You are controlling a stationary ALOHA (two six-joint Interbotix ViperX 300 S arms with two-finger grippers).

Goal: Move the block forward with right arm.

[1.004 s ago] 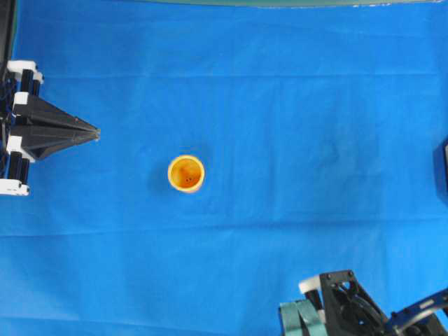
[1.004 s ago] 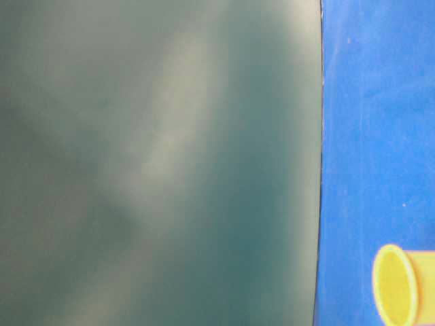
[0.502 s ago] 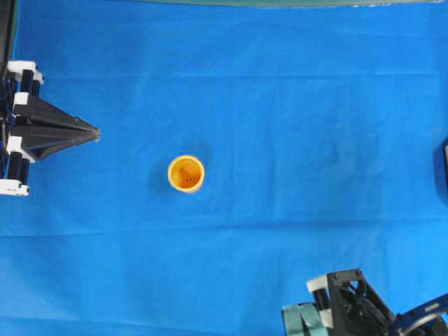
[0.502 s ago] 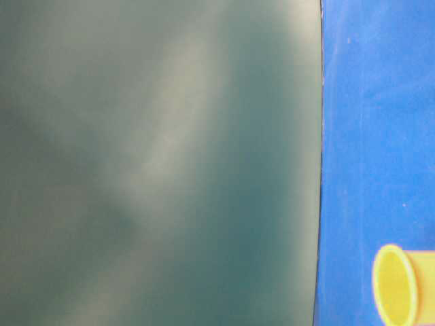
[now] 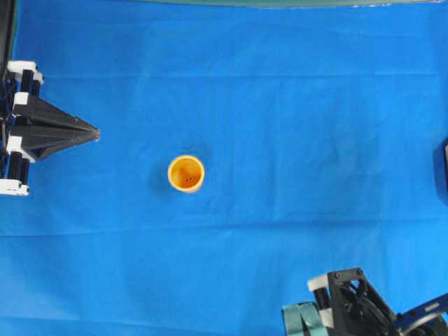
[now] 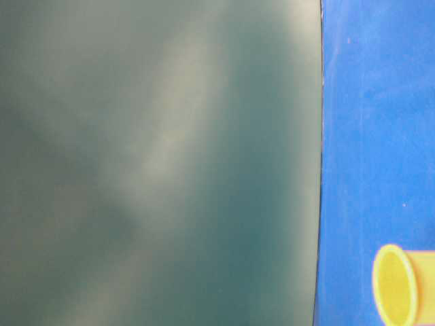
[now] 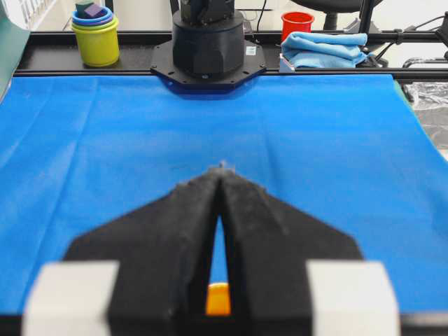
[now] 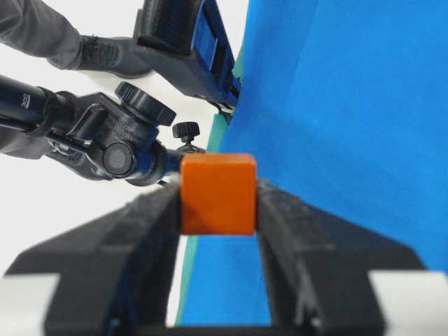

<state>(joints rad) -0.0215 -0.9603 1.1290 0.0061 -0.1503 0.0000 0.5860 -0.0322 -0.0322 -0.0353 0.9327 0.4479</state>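
Observation:
The small orange block is clamped between the black fingers of my right gripper, held off the blue cloth near its edge. In the overhead view the right gripper with teal pads sits at the bottom edge, right of centre, and the block is hidden there. The round orange-yellow cup stands left of centre, far from the right gripper. My left gripper is shut and empty at the left edge, pointing toward the cup, which shows through its gap.
The blue cloth covers the table. The cup also shows in the table-level view, beside a blurred grey-green surface. Stacked cups, a red cup and a blue towel lie beyond the cloth's far edge.
The right arm has shifted slightly right in the overhead view, still holding the block. The cup and left arm have not moved.

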